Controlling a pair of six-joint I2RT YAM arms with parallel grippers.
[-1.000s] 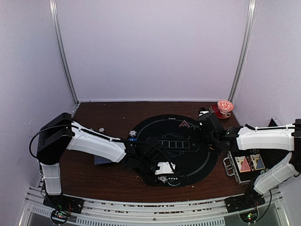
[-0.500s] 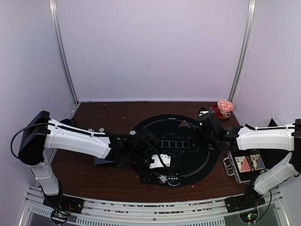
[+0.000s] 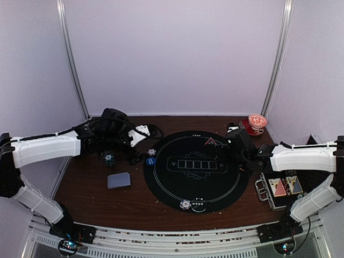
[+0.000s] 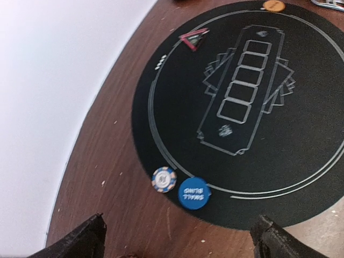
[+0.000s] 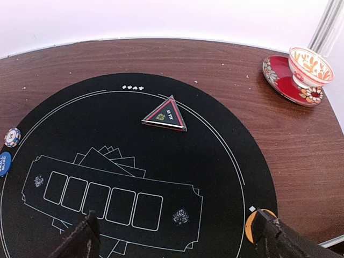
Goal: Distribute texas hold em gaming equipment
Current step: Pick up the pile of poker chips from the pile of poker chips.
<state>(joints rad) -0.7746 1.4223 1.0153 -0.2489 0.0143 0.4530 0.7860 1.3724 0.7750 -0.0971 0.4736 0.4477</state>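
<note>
My left gripper (image 3: 148,131) hangs open and empty over the table's left rear, beside the black round mat (image 3: 215,188). Its wrist view looks down on a striped blue-and-white chip (image 4: 164,179) and a blue disc (image 4: 193,192) at the mat's edge, both apart from the fingers. A teal chip stack (image 3: 109,159) and the grey-blue card deck (image 3: 119,180) lie left of the mat. Two chips (image 3: 192,205) rest at the mat's front edge. My right gripper (image 5: 177,236) is open over the mat's right side, with the orange disc (image 5: 252,226) beside its right fingertip and the red triangle marker (image 5: 164,114) ahead.
A red-patterned cup (image 5: 310,64) on its saucer (image 5: 279,72) stands at the back right corner. A small metal case (image 3: 279,188) lies open at the right, off the mat. White walls close in the table at the back and sides.
My left gripper opened over the mat's front edge, then the arm swung back to the left rear. The two chips stay at the mat's front. The right arm has not moved.
</note>
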